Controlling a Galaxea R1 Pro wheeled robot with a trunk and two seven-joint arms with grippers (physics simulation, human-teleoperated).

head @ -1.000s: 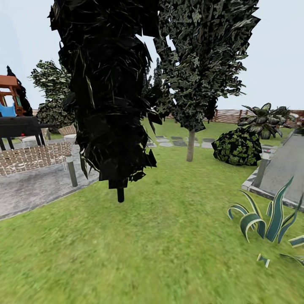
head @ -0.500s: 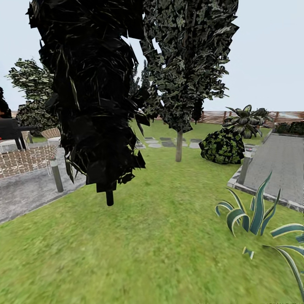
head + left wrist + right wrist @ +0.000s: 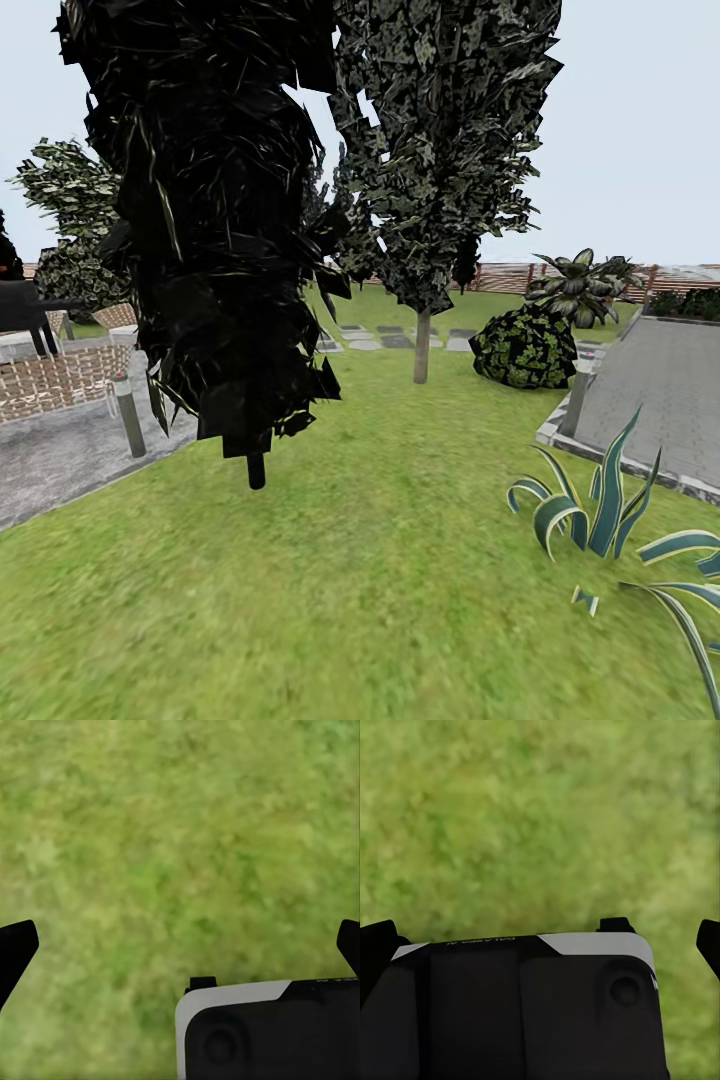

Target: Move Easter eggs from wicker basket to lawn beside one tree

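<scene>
Whole view slid slightly left; camera turning. Left gripper [image 3: 180, 945], right gripper [image 3: 540, 941] spread wide, empty, above lawn [image 3: 380, 580]. Keep scanning for basket.

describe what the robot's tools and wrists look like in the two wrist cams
The left tool has two black fingertips at the frame's edges, and behind it a black housing with a white rounded corner trim and a round recess. The right tool looks the same: black fingertips, a glossy black body edged in white, with small lettering too blurred to read. Green lawn lies beyond.
</scene>
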